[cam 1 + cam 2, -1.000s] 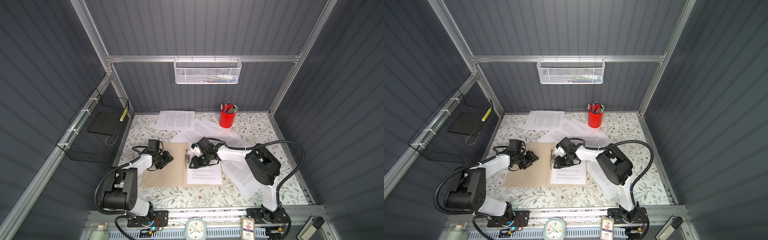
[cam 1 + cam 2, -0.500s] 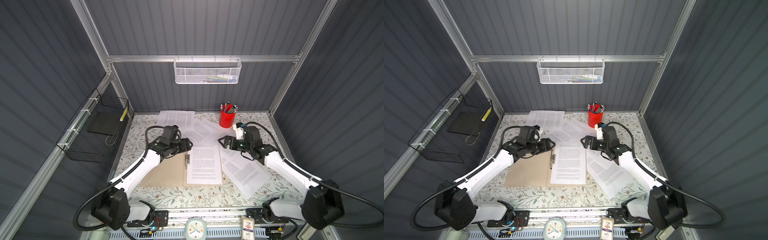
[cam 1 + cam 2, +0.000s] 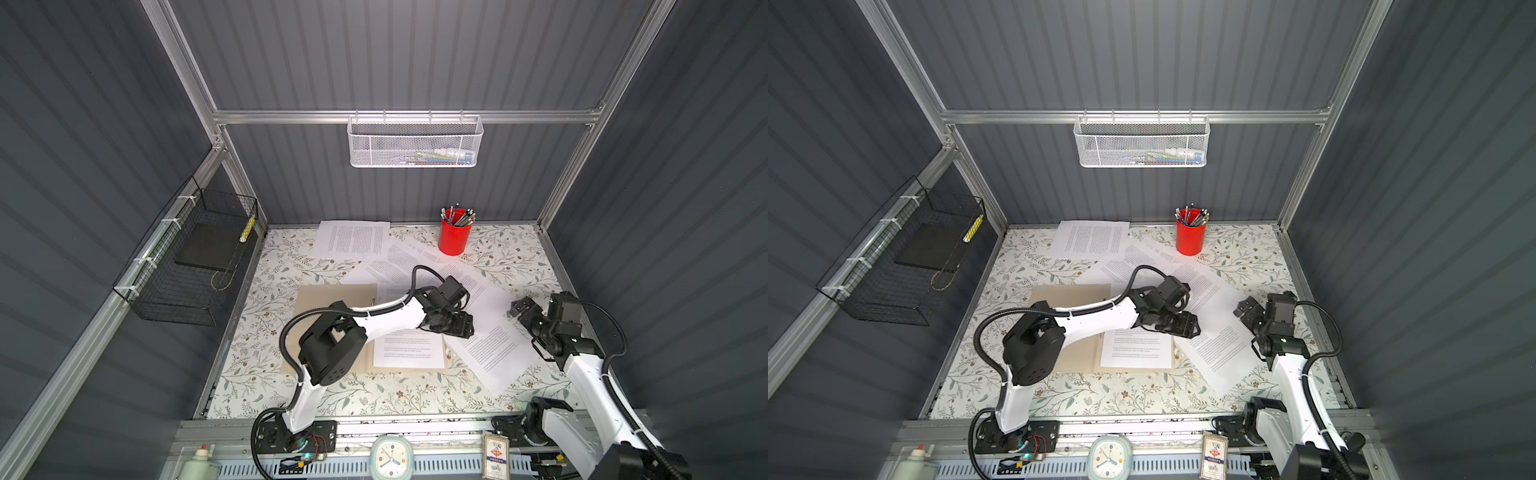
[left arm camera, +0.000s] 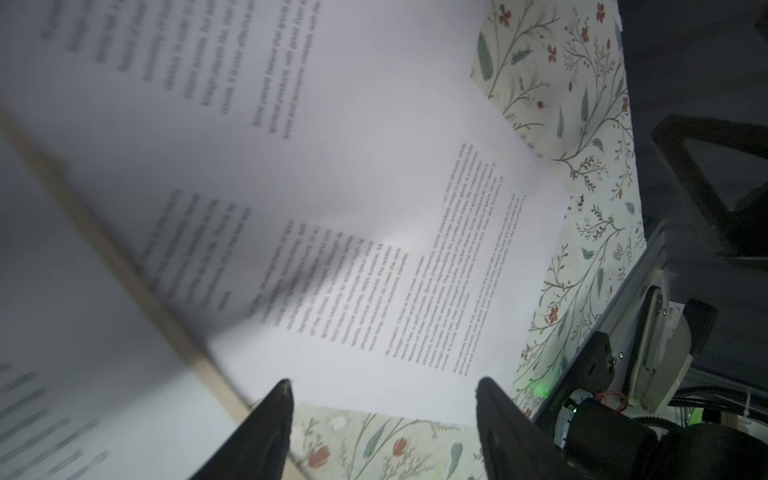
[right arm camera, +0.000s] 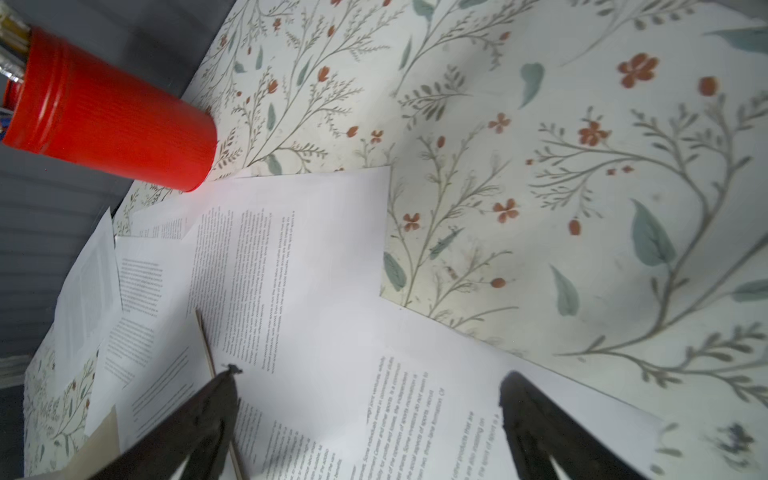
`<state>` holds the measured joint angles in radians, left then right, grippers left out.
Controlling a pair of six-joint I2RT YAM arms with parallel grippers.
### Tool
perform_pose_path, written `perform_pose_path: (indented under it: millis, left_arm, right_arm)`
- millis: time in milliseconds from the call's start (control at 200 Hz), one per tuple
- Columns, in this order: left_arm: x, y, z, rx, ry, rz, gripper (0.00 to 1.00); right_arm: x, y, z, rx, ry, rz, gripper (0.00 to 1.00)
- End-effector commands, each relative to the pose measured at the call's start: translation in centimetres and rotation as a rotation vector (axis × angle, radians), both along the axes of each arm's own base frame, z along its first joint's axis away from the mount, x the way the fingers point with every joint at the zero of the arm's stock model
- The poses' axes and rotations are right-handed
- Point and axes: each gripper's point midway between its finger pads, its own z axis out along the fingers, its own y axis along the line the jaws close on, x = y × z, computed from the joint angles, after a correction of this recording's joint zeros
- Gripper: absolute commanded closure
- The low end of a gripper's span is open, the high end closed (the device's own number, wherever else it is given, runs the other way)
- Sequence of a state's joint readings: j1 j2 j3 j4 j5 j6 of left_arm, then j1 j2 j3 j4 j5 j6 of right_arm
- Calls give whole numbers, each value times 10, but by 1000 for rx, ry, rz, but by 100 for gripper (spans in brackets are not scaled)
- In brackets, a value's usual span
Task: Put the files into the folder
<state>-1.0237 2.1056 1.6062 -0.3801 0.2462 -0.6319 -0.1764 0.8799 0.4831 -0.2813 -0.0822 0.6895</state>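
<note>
Left arm reaches across the open folder (image 3: pixel 332 299), elbow folded. Left gripper (image 3: pixel 459 326) sits low over loose files (image 3: pixel 494 349) just right of it, jaws apart, nothing held. Right arm stands bent at the table (image 3: pixel 291 266) edge. Right gripper (image 3: pixel 521 309) is raised beside the files, jaws wide, empty. One sheet (image 3: pixel 409 353) lies on the folder.

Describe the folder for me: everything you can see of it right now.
The folder is plain tan card. It lies open and flat on the floral table cover, left of centre in both top views. A printed white sheet lies squarely on its right half, and the left half is bare. The left arm reaches across above it and hides the middle of the spine. Whether the arm touches the card cannot be told.
</note>
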Motion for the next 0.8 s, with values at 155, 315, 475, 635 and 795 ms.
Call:
perform_pose_path:
  millis: [155, 315, 475, 635, 795]
  left_arm:
    - [-12, -19, -31, 50, 64, -57, 30]
    - [-10, -11, -48, 114, 56, -61, 30]
    - [-3, 3, -67, 198, 48, -55, 29]
    - [17, 28, -77, 259, 25, -26, 29]
    - [34, 44, -89, 296, 33, -24, 28]
  right_arm:
    - [-5, -8, -11, 51, 5, -40, 1]
    - [-2, -3, -19, 104, 3, -14, 1]
    - [-2, -8, -27, 94, 60, -23, 1]
    - [-7, -14, -38, 85, 144, -53, 1]
    - [-11, -16, -54, 104, 268, -67, 1]
